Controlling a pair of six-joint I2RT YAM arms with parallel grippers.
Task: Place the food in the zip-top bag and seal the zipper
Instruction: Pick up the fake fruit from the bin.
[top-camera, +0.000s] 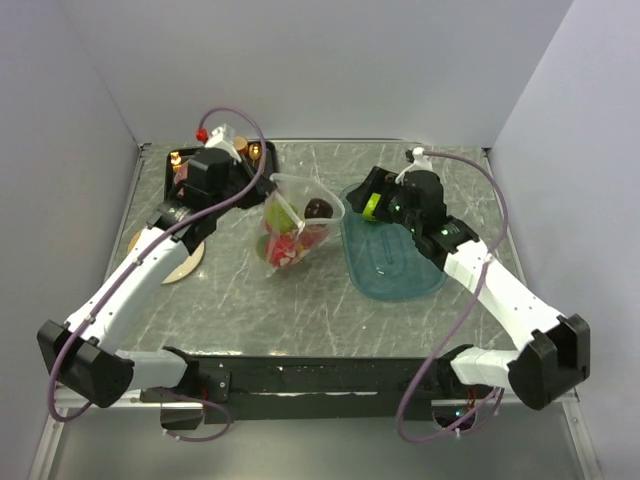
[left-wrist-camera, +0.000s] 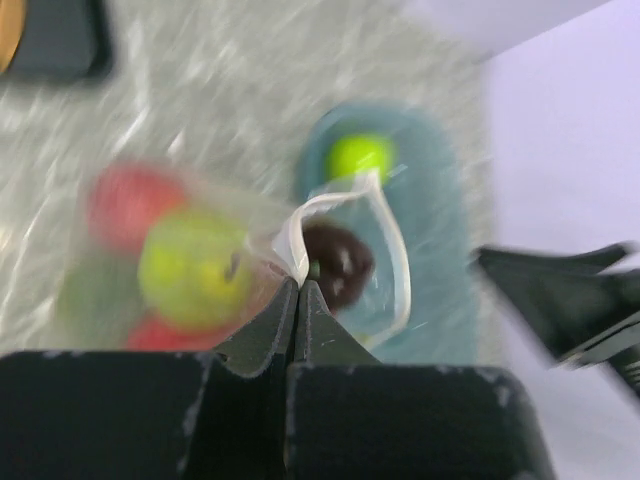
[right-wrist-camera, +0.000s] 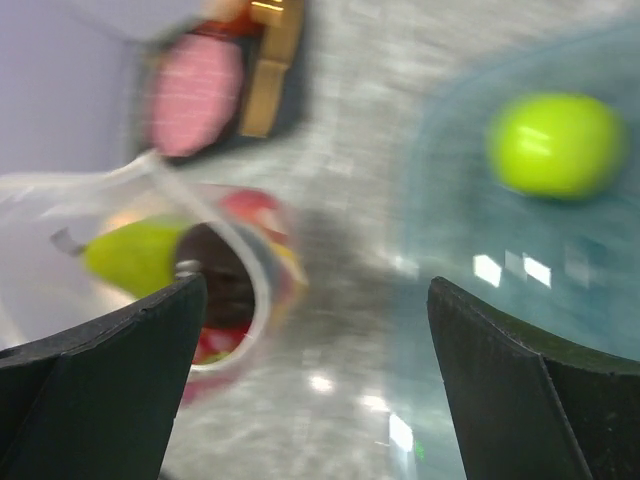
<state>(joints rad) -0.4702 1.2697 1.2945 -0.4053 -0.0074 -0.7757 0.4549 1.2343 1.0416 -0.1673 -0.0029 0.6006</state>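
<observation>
The zip-top bag (top-camera: 292, 232) hangs open above the table, with red, yellow-green and dark brown toy fruits inside. My left gripper (top-camera: 266, 190) is shut on its white zipper strip (left-wrist-camera: 300, 225) at the back left corner of the rim and holds the mouth open. In the left wrist view a yellow-green ball (left-wrist-camera: 195, 265), a red ball (left-wrist-camera: 125, 200) and a dark brown ball (left-wrist-camera: 335, 262) show in the bag. One green ball (top-camera: 372, 206) lies on the teal tray (top-camera: 395, 270). My right gripper (top-camera: 358, 198) is open and empty over the tray's left end, between the green ball (right-wrist-camera: 555, 143) and the bag mouth (right-wrist-camera: 225, 290).
A black tray (top-camera: 160, 185) with a pink plate (right-wrist-camera: 195, 95) and other items stands at the back left. A round wooden disc (top-camera: 185, 262) lies under the left arm. Walls close the table at the back and sides.
</observation>
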